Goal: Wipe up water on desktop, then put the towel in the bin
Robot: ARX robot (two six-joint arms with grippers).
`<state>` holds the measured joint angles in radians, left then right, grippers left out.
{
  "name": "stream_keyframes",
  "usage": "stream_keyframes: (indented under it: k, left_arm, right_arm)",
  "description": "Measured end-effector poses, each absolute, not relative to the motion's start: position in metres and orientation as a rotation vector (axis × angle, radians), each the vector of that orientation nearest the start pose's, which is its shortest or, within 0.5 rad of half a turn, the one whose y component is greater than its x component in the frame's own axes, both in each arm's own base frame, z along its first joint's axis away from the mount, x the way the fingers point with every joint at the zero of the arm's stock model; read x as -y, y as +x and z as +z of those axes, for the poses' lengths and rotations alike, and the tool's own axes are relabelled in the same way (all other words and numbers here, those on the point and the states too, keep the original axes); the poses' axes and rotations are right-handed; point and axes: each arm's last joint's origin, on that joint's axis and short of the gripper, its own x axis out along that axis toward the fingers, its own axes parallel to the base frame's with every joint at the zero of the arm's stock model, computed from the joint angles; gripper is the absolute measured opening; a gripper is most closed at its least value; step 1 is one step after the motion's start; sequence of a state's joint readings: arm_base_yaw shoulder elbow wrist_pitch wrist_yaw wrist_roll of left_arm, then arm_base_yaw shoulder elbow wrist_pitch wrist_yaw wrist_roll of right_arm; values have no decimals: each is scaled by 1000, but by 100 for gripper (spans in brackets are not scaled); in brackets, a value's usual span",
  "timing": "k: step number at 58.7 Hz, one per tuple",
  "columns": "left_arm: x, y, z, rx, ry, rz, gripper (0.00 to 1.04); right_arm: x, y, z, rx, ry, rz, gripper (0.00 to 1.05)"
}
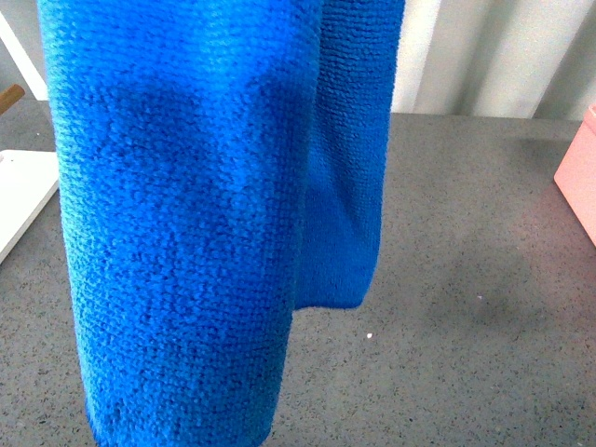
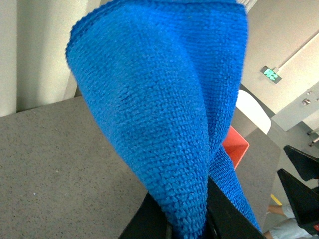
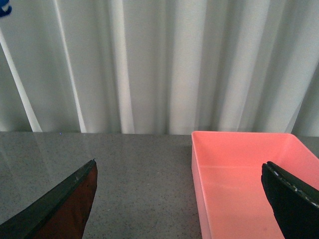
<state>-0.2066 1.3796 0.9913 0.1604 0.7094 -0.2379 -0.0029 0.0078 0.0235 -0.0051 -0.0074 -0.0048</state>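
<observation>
The bright blue towel (image 1: 205,214) hangs in long folds close to the front camera, above the dark-grey speckled desktop (image 1: 466,354), and hides the left arm there. In the left wrist view my left gripper (image 2: 187,226) is shut on the towel (image 2: 159,99), which rises in a fold between the black jaws. The pink bin (image 1: 579,177) stands at the right edge of the desktop. In the right wrist view my right gripper (image 3: 179,199) is open and empty, its jaws wide apart in front of the bin (image 3: 239,174), which looks empty.
A flat white board (image 1: 20,200) lies at the desktop's left edge. Pale curtains (image 3: 149,64) hang behind the desktop. In the left wrist view a red-orange bin corner (image 2: 235,147) shows beyond the towel.
</observation>
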Motion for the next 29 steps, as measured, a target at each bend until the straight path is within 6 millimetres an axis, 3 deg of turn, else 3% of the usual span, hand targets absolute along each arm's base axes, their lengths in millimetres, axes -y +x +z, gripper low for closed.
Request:
stream_keyframes:
  k: [6,12,21,29]
  left_arm:
    - [82,299,301,-349,-281,-872,5]
    - [82,299,301,-346,-280,-871,5]
    - [82,299,301,-346,-280,-869,5]
    - [82,299,301,-347,-280,-872,5]
  right_arm:
    - [-1,104,170,-227,68,98,98]
    - [-2,126,175,-299,90,268,98]
    - [-11,174,196,-218,155,771,98]
    - [-21,206,208,-137,205,962,98]
